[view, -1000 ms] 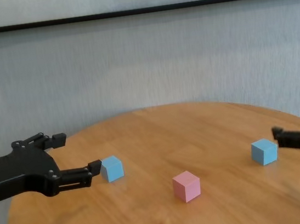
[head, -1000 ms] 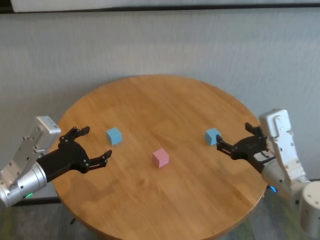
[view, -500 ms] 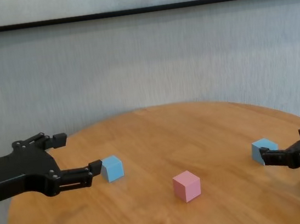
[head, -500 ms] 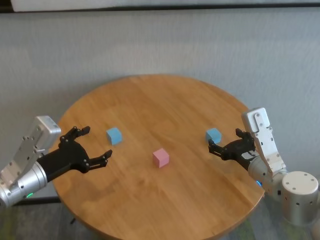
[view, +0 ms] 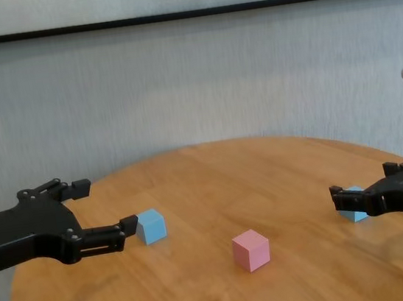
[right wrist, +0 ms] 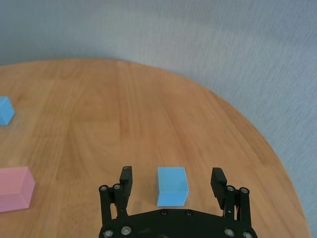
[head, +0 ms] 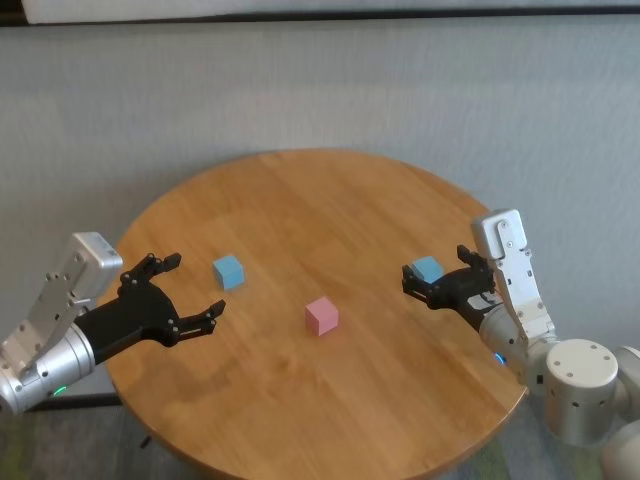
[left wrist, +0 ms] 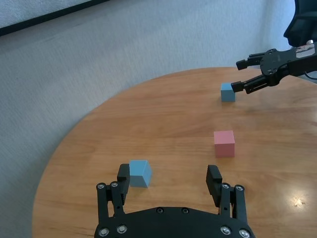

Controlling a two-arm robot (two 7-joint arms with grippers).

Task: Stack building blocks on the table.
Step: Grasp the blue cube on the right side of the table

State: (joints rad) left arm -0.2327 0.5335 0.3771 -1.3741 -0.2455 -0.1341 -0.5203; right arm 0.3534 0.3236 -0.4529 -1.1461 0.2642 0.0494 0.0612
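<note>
Three cubes rest apart on the round wooden table. The pink cube is near the middle. One light blue cube is at the left and the other light blue cube at the right. My right gripper is open, and in the right wrist view its fingers stand on either side of the right blue cube without gripping it. My left gripper is open and empty, low over the table just short of the left blue cube.
A grey wall rises behind the table. The table's round edge runs close by the right blue cube. Bare wood lies between the cubes.
My right gripper has moved in from the table's right edge until its open fingers straddle the right blue cube. The left arm and all cubes have stayed put.
</note>
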